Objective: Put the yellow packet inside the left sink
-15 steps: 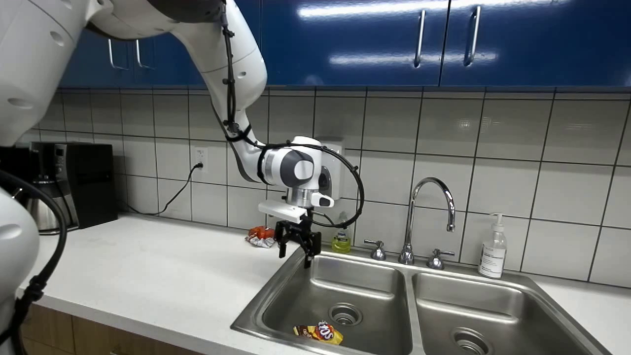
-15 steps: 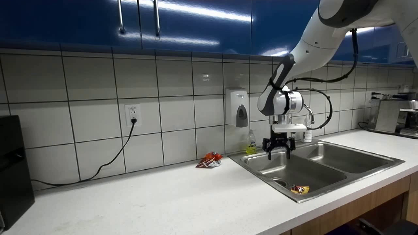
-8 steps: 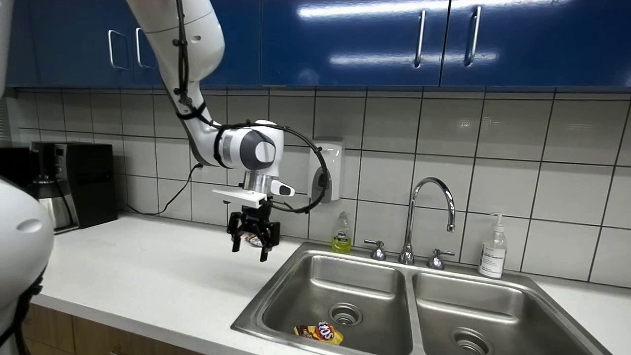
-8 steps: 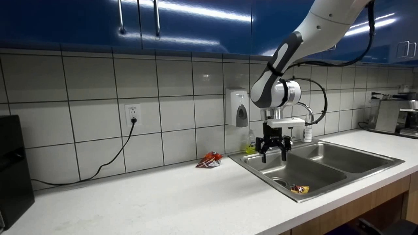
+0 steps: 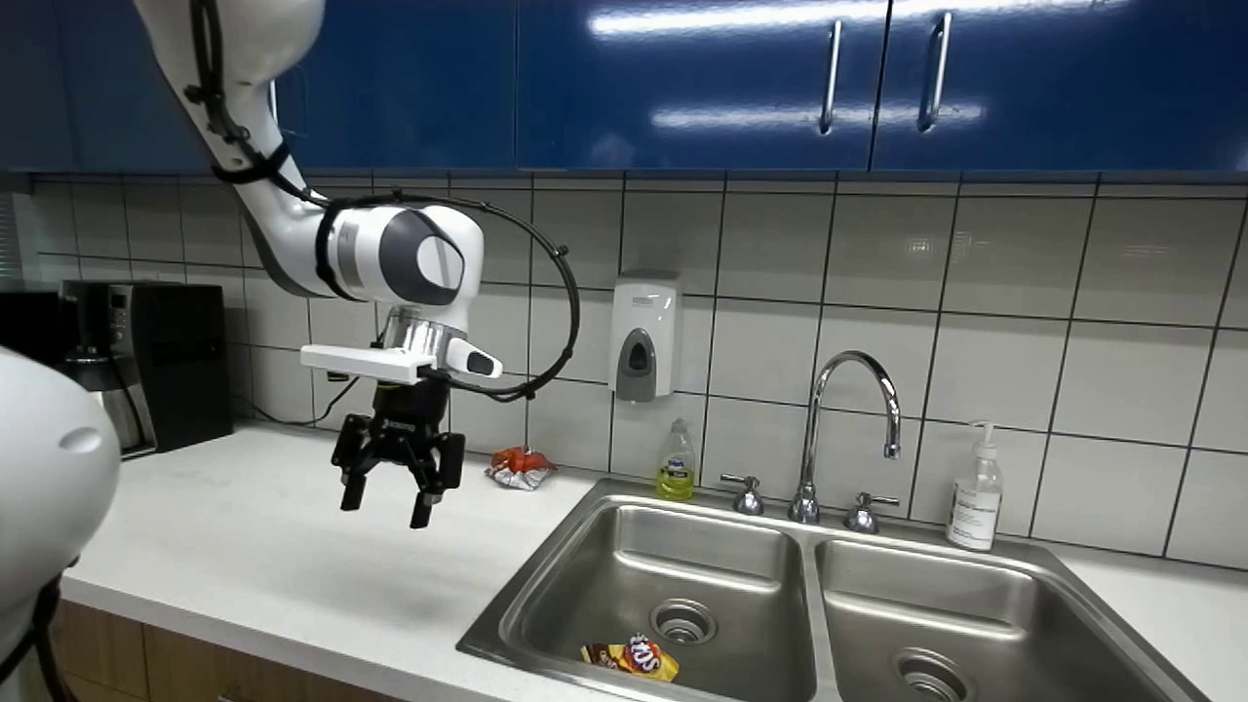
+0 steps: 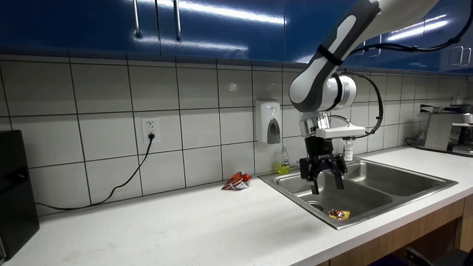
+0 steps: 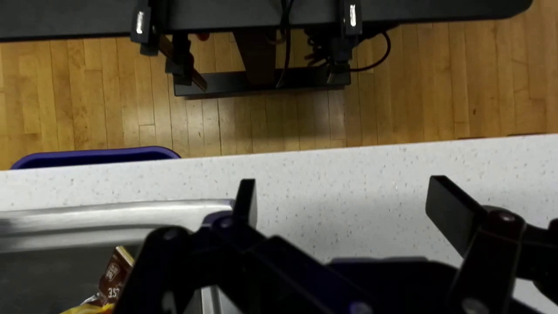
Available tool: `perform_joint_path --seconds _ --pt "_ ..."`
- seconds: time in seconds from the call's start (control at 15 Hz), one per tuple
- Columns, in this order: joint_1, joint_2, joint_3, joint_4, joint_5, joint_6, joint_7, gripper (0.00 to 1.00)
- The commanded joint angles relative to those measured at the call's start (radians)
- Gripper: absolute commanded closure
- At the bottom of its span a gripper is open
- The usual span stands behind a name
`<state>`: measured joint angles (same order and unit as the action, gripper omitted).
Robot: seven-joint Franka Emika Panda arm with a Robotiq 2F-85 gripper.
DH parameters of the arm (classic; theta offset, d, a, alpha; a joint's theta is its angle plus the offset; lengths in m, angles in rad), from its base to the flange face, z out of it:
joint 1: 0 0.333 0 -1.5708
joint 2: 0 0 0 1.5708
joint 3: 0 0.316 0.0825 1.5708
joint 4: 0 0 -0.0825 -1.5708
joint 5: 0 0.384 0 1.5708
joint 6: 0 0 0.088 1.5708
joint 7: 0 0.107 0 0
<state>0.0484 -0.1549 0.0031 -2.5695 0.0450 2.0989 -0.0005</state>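
Note:
The yellow packet (image 5: 639, 658), yellow with brown and red markings, lies in the left sink (image 5: 746, 624) near its front edge, in front of the round drain. It also shows inside the same basin in an exterior view (image 6: 340, 214). In the wrist view, part of the packet (image 7: 112, 277) shows at the lower left, partly hidden by a finger. My gripper (image 5: 386, 507) is open and empty, above the counter to the left of the sink and apart from the packet. In the wrist view the gripper (image 7: 342, 192) has only white counter between its spread fingers.
A crumpled red and silver wrapper (image 6: 237, 181) lies on the counter by the wall. A green soap bottle (image 5: 676, 468), the faucet (image 5: 863, 366) and a pump bottle (image 5: 975, 502) stand behind the sink. A black machine (image 5: 180, 366) stands at the counter's far left.
My gripper has moved from above the sink's back left corner leftward and toward the counter's front, staying open. The packet has not moved.

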Motion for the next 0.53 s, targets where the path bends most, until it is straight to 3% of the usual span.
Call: perform_joint_path --seconds 0.0,0.13,0.2,0.47 --pt "0.006 -0.178 0.032 -0.093 -0.025 -0.085 0.036 0.0" --pt "0.014 -0.245 0.049 -0.109 -0.028 -0.129 0.037 0.0" --pt "0.004 -0.14 0.028 -0.064 -0.005 -0.087 0.002 0.0" --pt "0.012 -0.216 0.039 -0.09 -0.005 -0.115 0.004 0.0"
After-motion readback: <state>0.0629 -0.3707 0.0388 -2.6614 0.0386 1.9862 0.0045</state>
